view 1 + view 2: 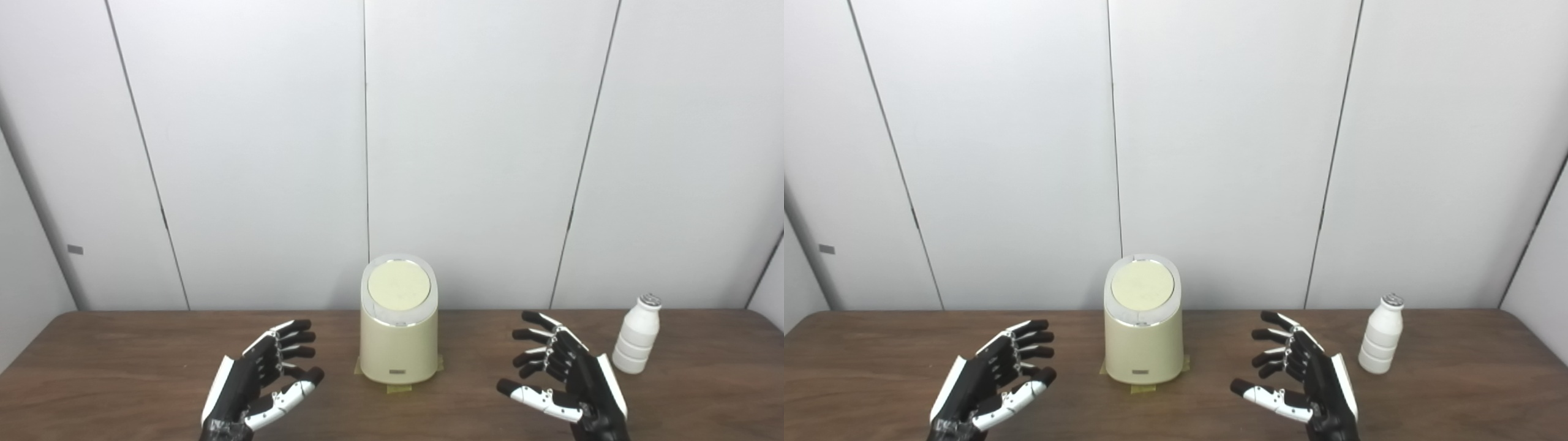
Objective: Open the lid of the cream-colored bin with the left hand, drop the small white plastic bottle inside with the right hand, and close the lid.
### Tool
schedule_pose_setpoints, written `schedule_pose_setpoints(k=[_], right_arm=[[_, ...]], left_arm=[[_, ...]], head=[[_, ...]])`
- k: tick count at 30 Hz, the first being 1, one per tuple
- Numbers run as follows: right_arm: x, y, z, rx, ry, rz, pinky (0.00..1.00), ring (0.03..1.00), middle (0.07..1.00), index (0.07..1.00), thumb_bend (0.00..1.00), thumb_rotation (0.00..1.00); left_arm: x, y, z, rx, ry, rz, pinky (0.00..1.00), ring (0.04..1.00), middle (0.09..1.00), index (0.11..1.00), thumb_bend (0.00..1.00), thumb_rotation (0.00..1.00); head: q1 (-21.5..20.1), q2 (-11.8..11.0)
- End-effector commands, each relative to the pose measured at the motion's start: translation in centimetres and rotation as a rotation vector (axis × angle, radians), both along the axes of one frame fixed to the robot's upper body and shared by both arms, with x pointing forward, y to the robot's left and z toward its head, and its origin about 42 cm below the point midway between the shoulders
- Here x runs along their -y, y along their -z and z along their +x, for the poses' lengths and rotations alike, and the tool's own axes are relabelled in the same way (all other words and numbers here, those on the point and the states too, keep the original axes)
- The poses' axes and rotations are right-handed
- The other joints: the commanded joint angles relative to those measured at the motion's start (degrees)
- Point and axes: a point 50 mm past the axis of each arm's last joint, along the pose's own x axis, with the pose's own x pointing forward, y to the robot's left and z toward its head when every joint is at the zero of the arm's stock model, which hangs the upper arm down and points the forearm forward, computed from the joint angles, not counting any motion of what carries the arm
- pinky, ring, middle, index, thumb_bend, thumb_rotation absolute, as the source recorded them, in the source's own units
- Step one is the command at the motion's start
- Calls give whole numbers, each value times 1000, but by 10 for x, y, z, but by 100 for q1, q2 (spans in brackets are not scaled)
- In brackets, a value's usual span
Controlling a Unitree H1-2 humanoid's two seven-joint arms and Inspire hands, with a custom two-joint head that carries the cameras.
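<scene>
**Bin lid closed, bottle untouched: risks before the first move**

Cream-colored plastic bin (399,343) with a round pale lid (399,285) stands in the middle of the dark wooden counter (122,349), on small pieces of yellowish tape. The lid is down. The small white ribbed plastic bottle (637,334) stands upright near the right end of the counter, well apart from the bin.

The left hand (263,383) is released, fingers spread, holding nothing, to the left of the bin. The right hand (566,380) is also released and empty, between the bin and the bottle, just beside the bottle but not touching it.

In my judgement no step is done yet. The bin looks light, so a sideways push on the lid could shift or tip it. The bottle is narrow and tall; a finger arriving too high could knock it over and let it roll away. If the lid opens only partly, the bottle may hit the rim and fall outside.
</scene>
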Motion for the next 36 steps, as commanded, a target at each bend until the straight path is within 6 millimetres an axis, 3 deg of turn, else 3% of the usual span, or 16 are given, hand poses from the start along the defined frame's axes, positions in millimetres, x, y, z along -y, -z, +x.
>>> schedule_pose_setpoints(k=[1,23,28,32,36], right_arm=[[0,-21,6,87,-5,-8,423,515,672,753,703,124],[-2,-20,6,85,-16,-5,423,525,668,751,709,135],[-2,-20,7,91,-13,-8,415,517,670,751,702,142],[-2,-20,8,88,-7,-14,422,523,668,751,704,135],[-2,-18,9,92,-12,-17,430,522,670,750,704,120]], left_arm=[[0,-20,9,84,5,3,551,707,759,802,616,183],[7,-22,11,92,-17,2,556,707,755,800,600,232],[20,-41,23,154,-42,-36,582,729,768,818,601,253],[33,-63,41,212,-67,-31,607,741,788,819,663,322],[46,-84,61,226,-119,-40,754,852,869,846,686,313]], head=[[-6,0],[26,-91],[18,-131],[0,-166],[-9,-191]])
